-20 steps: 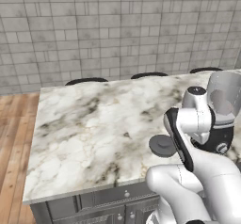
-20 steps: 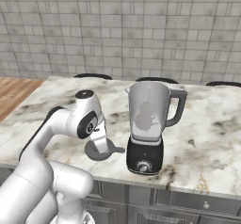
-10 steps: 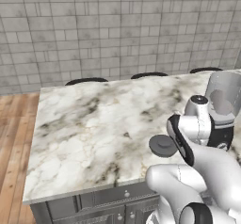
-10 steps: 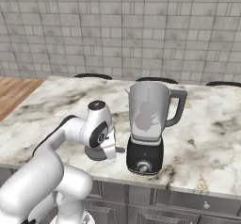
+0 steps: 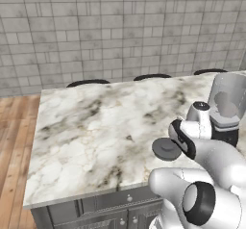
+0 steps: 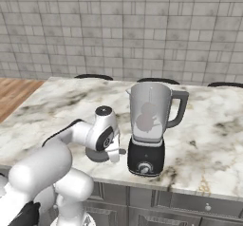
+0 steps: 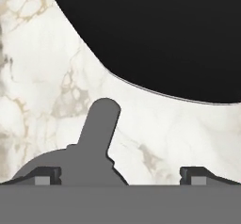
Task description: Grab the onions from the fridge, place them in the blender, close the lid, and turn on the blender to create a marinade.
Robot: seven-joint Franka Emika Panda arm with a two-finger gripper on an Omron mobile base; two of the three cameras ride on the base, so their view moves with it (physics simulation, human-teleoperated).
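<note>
Pincer [image 7: 120, 173] above one lid [image 7: 92, 145], one blender [image 6: 149, 125].

My two base cameras look forward and down, sharing the marble counter [image 5: 96, 127] and blender [image 6: 149, 125]; my hand camera looks down close on both.

Marble counter [image 5: 86, 127] carries blender [image 6: 149, 125] near front edge, w/ lid [image 5: 166, 149] flat just beside it.

One blender [image 6: 151, 125], one lid [image 5: 166, 149], one marble counter [image 5: 96, 132] (three dark stool tops [image 5: 87, 82] far behind).
</note>
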